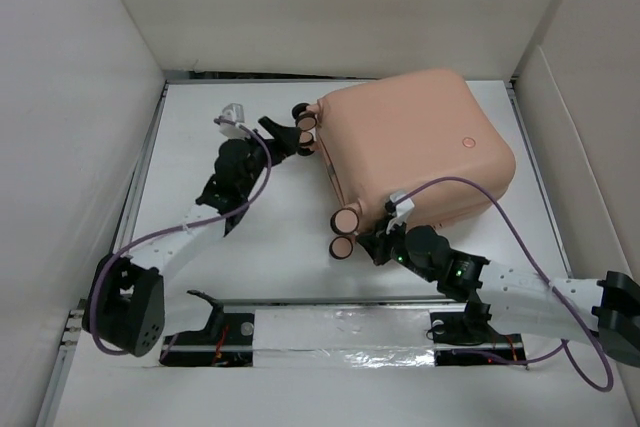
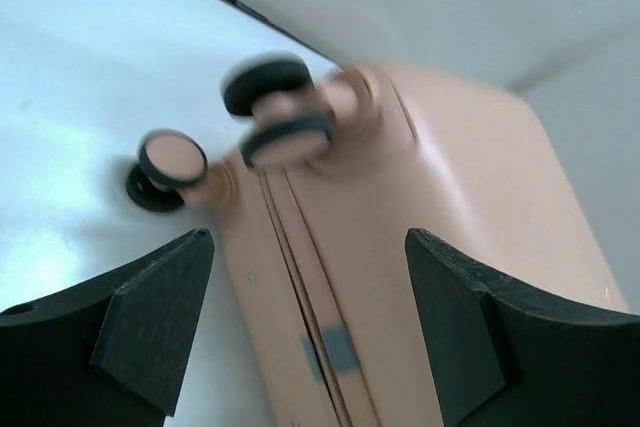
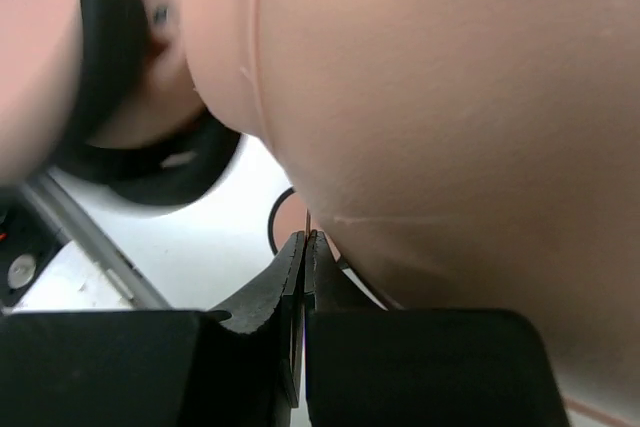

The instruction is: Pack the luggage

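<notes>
The luggage [image 1: 415,142] is a salmon-pink hard-shell case lying closed and flat on the white table [image 1: 270,247], with a round button mark on its lid. Its wheels [image 1: 304,128] point left. My left gripper [image 1: 283,137] sits by the far pair of wheels. In the left wrist view this gripper [image 2: 308,237] is open, and the case's seam [image 2: 300,277] runs between the fingers [image 2: 150,317] without touching them. My right gripper [image 1: 375,244] is at the near left corner by the other wheels [image 1: 345,232]. Seen from the right wrist, it [image 3: 305,239] is shut, tips under the shell [image 3: 450,97].
White walls box in the table on the left, back and right. A rail with silver tape [image 1: 340,332] runs along the near edge between the arm bases. A purple cable [image 1: 500,207] loops over the right arm beside the case.
</notes>
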Robot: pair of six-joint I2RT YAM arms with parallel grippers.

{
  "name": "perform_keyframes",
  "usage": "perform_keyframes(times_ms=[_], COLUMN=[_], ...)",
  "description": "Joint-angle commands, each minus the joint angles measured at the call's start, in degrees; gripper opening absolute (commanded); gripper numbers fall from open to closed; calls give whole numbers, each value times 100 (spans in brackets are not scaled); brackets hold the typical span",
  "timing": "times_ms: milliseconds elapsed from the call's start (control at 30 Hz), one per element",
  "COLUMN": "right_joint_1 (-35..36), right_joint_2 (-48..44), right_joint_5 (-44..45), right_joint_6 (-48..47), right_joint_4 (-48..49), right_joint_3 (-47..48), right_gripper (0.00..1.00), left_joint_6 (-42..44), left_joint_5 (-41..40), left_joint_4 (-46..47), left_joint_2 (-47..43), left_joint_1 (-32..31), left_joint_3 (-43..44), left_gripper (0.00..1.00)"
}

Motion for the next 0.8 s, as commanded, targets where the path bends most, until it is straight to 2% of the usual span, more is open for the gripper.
perform_keyframes(times_ms=[0,33,133,267,367,433,467,500,533,567,600,700,767], right_joint_1=[212,212,212,212,212,212,212,212,212,212,212,212,212], right_joint_2=[-167,-158,-105,9,70,71,62,62,62,62,70,149,158], right_joint_5=[-787,-769,-778,-1015,-1085,-1103,-1103,-1086,-1085,-1085,-1077,-1015,-1059], right_joint_6=[154,154,154,145,181,198,198,190,190,181,181,172,163], right_joint_4=[948,948,965,974,1009,1018,1035,1044,1044,1036,1044,1097,1097], right_joint_3=[166,166,174,218,210,183,166,166,166,157,157,166,166], right_gripper=[0,0,0,0,0,0,0,0,0,0,0,0,0], left_joint_6=[-524,-639,-1008,-1396,-932,-282,69,72,438,511,494,266,134], left_joint_5=[940,1351,1783,1803,1584,1304,1076,1073,1056,1056,1099,1530,1653], left_joint_4=[-162,-92,-39,410,-54,-117,-248,-180,-57,48,58,102,76], left_joint_2=[470,621,1140,1439,1747,1809,1766,1704,1643,1607,1590,1712,1791], left_joint_1=[665,720,720,773,835,835,835,835,835,835,904,1036,1098], left_joint_3=[722,829,1190,1182,1682,1920,1929,1859,1763,1692,1648,1612,1726], left_gripper=[75,75,76,77,75,73,69,65,58,44,41,46,58])
